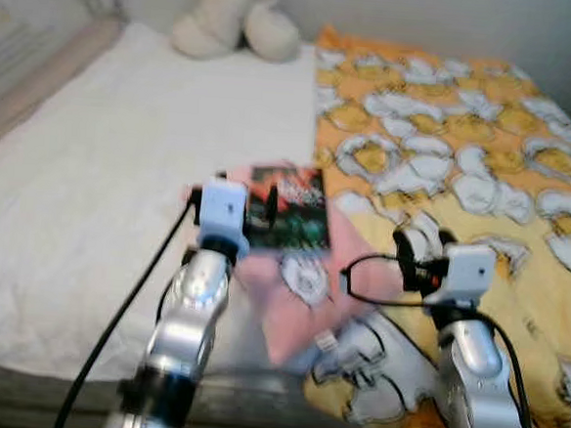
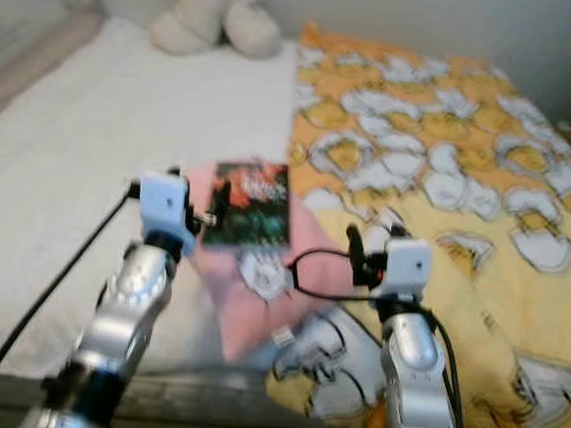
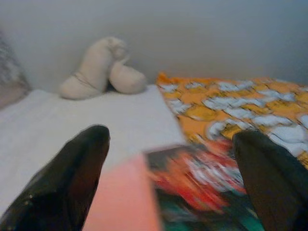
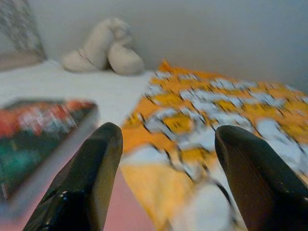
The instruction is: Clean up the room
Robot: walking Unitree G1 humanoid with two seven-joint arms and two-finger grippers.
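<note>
I'm hovering both end effectors, left (image 3: 168, 178) and right (image 4: 168, 178), spread | book (image 1: 288, 207) lying lengthwise toward the plush (image 1: 235, 20) on the bed (image 1: 93, 161)

A bed (image 1: 91, 191) fills the scene. A blanket (image 1: 466, 148) covers its right half. A book (image 1: 288, 207) lies at the bed's middle, seemingly on a pink cushion. A stuffed toy (image 1: 230, 19) sits at the far end against the wall. The left end effector (image 3: 168, 178) hovers just before the book, the right end effector (image 4: 166, 178) to the book's right, over the blanket.
</note>
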